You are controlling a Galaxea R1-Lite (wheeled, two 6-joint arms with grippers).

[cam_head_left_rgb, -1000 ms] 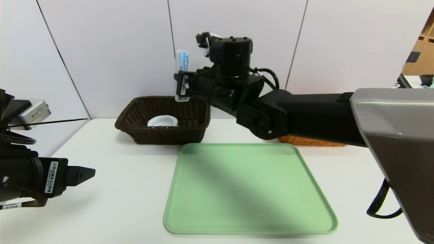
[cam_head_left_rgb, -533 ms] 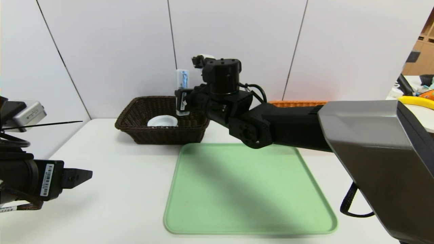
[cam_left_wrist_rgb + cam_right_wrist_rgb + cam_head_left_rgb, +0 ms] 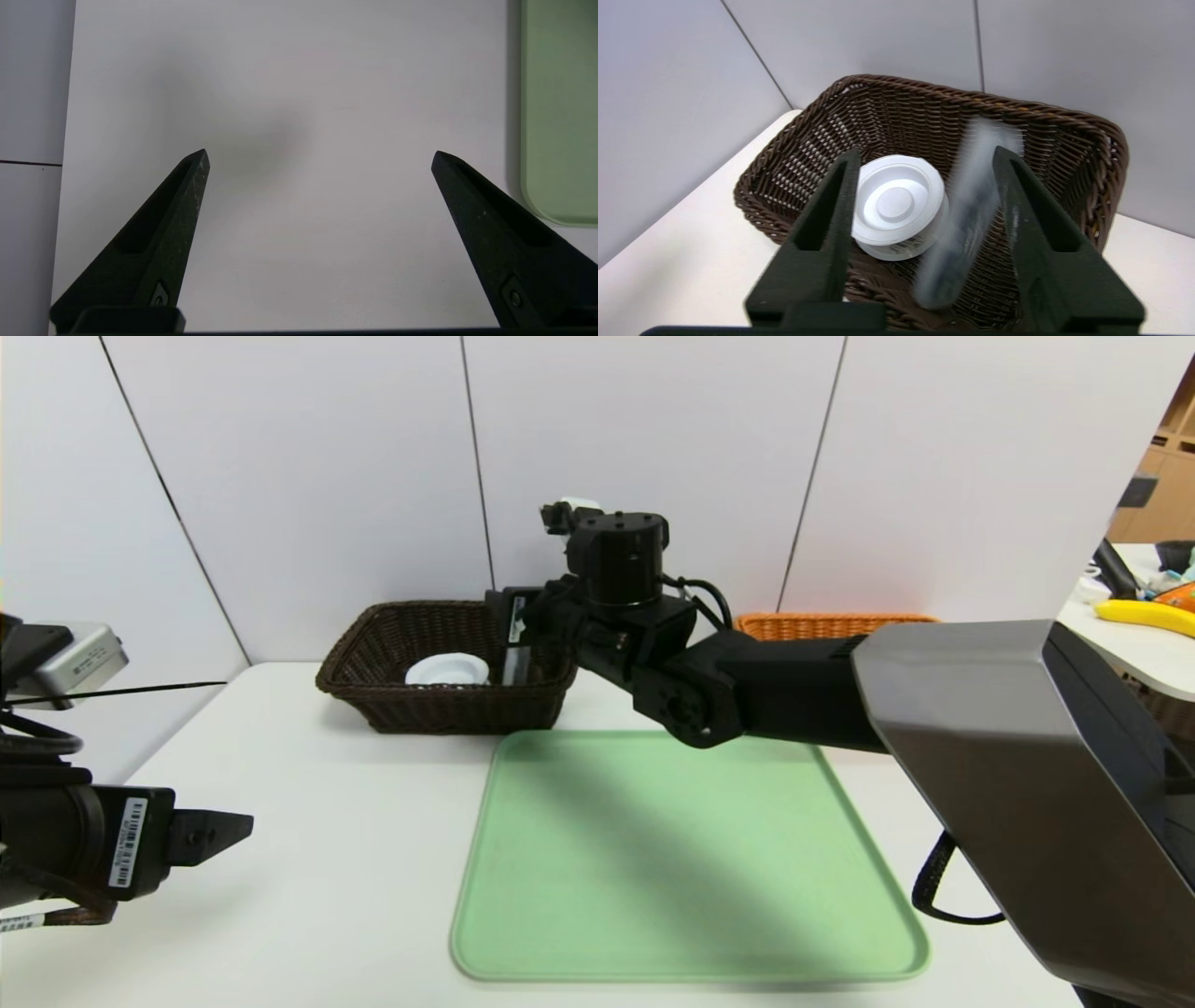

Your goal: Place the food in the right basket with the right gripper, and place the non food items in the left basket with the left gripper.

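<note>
We look across a smooth white tabletop (image 3: 327, 859) backed by pale grey wall panels split by thin dark seams. A flat, matte green tray with rounded corners and a low raised lip (image 3: 686, 859) lies in the middle, bare. At the far left stands the dark brown woven wicker basket (image 3: 373, 695), rectangular with a rolled rim; at the far right, mostly hidden behind the arm, an orange woven basket (image 3: 831, 623) shows only its rim.

Inside the brown basket sits a round white plastic lid-like container with concentric ridges (image 3: 896, 207). Beside it, a slim clear-and-dark packaged item (image 3: 966, 219) is streaked by motion blur, so we can only say it seems to be a narrow blister pack, tilted, loose between the fingers and over the basket's floor.

The right gripper (image 3: 924, 158) reaches level over the brown basket's near right corner; its black wedge-shaped fingers stand partly apart, and the pack looks free of both pads.

The left gripper (image 3: 320, 156) hangs above bare table at the near left, its two tapered black fingers spread wide with nothing between them, the tray's edge just off to one side.
</note>
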